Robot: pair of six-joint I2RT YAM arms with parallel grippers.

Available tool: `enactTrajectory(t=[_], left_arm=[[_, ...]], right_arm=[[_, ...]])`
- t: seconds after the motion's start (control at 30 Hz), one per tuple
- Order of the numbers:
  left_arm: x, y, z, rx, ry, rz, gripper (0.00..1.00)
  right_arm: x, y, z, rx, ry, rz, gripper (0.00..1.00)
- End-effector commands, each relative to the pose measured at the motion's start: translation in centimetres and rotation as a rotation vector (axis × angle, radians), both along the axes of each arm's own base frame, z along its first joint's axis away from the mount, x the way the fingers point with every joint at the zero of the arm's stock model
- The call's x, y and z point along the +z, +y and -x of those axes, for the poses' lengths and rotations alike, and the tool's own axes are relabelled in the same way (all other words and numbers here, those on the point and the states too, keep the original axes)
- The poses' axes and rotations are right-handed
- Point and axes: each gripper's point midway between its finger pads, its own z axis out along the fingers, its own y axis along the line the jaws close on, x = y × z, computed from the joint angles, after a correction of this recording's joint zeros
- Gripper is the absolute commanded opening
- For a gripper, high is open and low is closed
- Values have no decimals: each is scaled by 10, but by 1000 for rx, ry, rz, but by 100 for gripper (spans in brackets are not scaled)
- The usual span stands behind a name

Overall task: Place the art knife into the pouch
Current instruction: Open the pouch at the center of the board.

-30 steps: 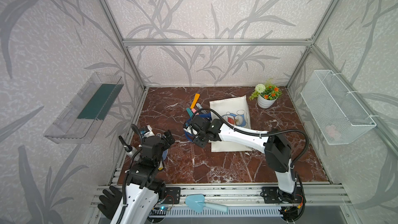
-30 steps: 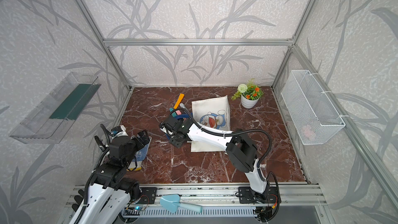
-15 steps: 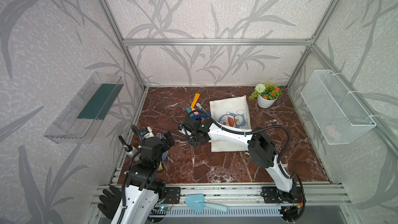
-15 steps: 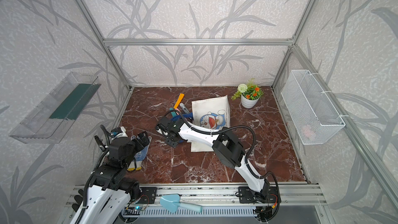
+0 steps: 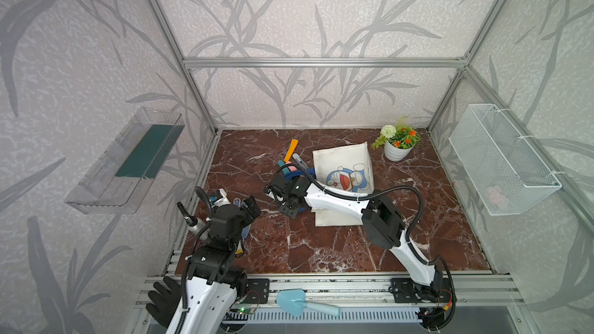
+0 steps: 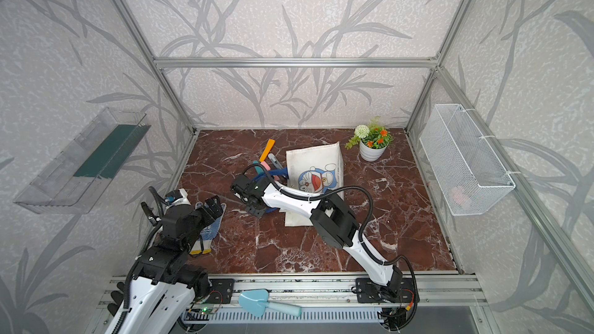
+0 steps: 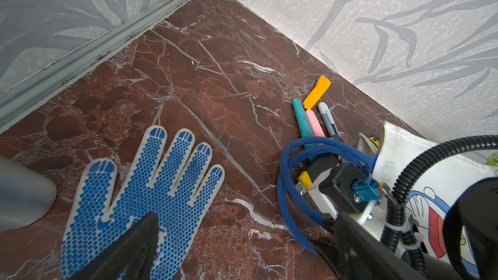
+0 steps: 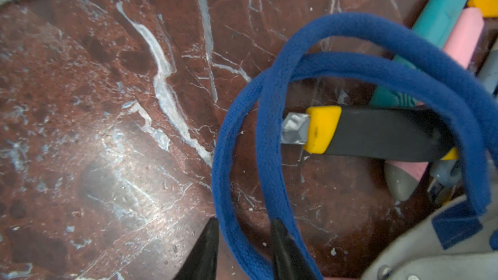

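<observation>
**Closing on strap, knife not yet bagged**

Left gripper (image 5: 250, 208) hangs wide open and empty above the dotted glove (image 7: 140, 197); the yellow-and-black art knife (image 8: 377, 133) lies on the marble inside the loops of the blue strap (image 8: 350, 26), beside the mouth of the pouch (image 5: 344, 159); right gripper (image 8: 244, 238) is closing around that strap, not the knife; the knife looks light, rigid and smooth-sided; grip the dark handle mid-length, clear of the bare blade tip.

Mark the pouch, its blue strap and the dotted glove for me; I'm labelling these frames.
pouch (image 5: 340, 157), in a top view, bare white canvas above the cat print.
blue strap (image 8: 350, 24), right wrist view, curve of the outer loop.
glove (image 7: 151, 192), left wrist view, blue-dotted palm.
</observation>
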Motion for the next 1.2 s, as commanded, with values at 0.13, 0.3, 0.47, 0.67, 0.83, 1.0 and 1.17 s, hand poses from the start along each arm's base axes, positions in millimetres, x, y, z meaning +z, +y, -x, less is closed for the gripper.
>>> enactTrajectory(t=[0.13,0.3,0.47,0.67,0.83,1.0,1.17], left_arm=[[-5,6,3,31,8,-1,99],[-5,5,3,29,9,-1,99],[-5,6,5,30,10,-3,99],[-3,7,6,36,1,-4,99],[-3,7,6,36,0,-3,99],[-4,7,6,36,4,-4,99],[-3,8,7,39,4,-4,99]], right_arm=[[14,-4,-14,11,-71,37,35],[4,-2,-19,9,-59,62,35],[-5,2,-23,16,-43,66,35],[-17,2,-19,30,-7,81,34],[-25,1,-20,24,-4,95,30],[-16,1,-25,5,-27,76,14],[4,-1,-32,-25,-75,40,2]])
